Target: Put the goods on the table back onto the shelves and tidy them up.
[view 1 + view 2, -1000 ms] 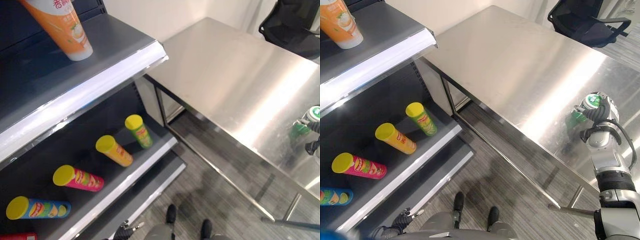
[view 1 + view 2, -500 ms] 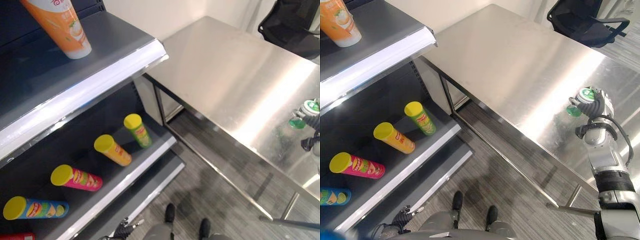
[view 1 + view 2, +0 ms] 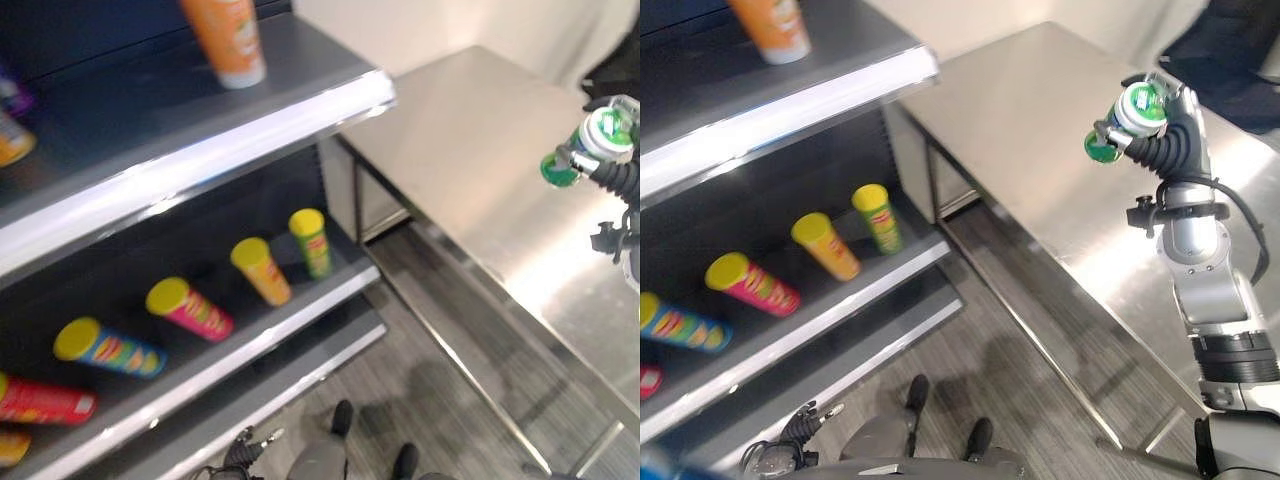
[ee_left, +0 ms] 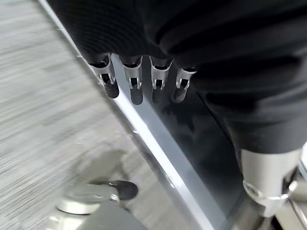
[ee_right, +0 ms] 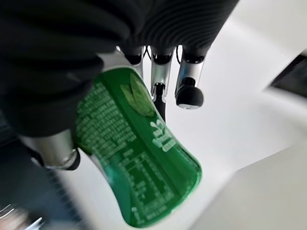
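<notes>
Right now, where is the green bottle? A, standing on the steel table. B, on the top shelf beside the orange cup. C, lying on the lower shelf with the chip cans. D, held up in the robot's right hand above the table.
D: the right hand has its fingers curled round the green bottle, held in the air above the steel table.

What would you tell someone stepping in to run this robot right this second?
Right hand: shut on the green bottle, held up in the air above the steel table.
Left hand: hangs low by the shelf's bottom edge, fingers relaxed, holding nothing.
Shelves: an orange bottle stands on the upper shelf; several yellow-lidded tubes stand on the lower shelf.
Done: the green bottle is off the table.
Left: carry it to the shelves, set it down, and probably straighten the tubes.
</notes>
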